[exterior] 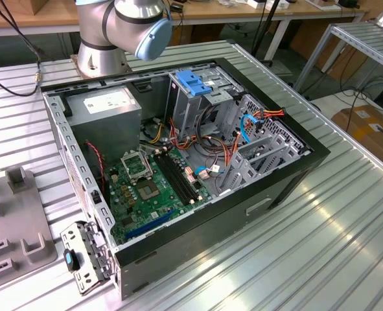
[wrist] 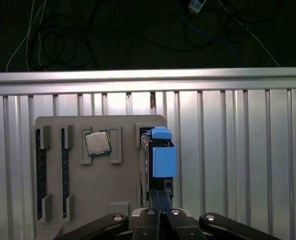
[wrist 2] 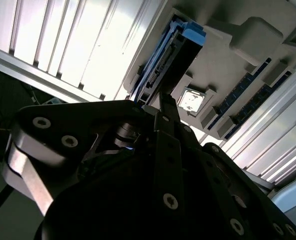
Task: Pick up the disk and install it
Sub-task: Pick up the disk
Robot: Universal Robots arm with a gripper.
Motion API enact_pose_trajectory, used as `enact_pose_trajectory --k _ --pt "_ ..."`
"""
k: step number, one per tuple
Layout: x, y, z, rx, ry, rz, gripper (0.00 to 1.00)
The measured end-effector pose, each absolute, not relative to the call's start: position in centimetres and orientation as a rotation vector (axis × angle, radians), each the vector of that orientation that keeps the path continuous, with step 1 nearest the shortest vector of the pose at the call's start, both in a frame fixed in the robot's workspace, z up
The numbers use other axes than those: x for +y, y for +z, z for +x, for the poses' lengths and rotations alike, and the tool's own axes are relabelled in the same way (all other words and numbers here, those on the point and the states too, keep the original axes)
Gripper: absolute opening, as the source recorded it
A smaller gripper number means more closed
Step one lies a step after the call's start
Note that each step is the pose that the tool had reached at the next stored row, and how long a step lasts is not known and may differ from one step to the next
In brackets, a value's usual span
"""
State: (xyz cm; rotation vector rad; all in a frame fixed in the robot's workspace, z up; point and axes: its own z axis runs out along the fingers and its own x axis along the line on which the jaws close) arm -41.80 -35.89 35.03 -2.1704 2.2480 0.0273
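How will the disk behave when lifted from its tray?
The disk looks rigid, a flat slab in blue plastic rails, so probably stiff and fairly heavy for its size. Standing on edge in the tray, it may tip once freed.

Open computer case (exterior: 256, 207); processor (wrist: 97, 143) on tray (wrist: 112, 185)

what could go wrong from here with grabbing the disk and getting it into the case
1. The gripper looks shut and sits close to the end of the disk; advancing like this would likely bump it rather than straddle it.
2. The disk stands on edge in a slot of the grey holder; a skewed pull could jam it or drag the holder.
3. Loose orange cables by the case's bays could snag it.
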Motion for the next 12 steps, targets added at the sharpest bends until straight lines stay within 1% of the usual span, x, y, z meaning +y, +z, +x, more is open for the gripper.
enact_pose_trajectory --k 12 --pt "-35.89 34.58 -41.79 2.248 0.027 -2.171 0.11"
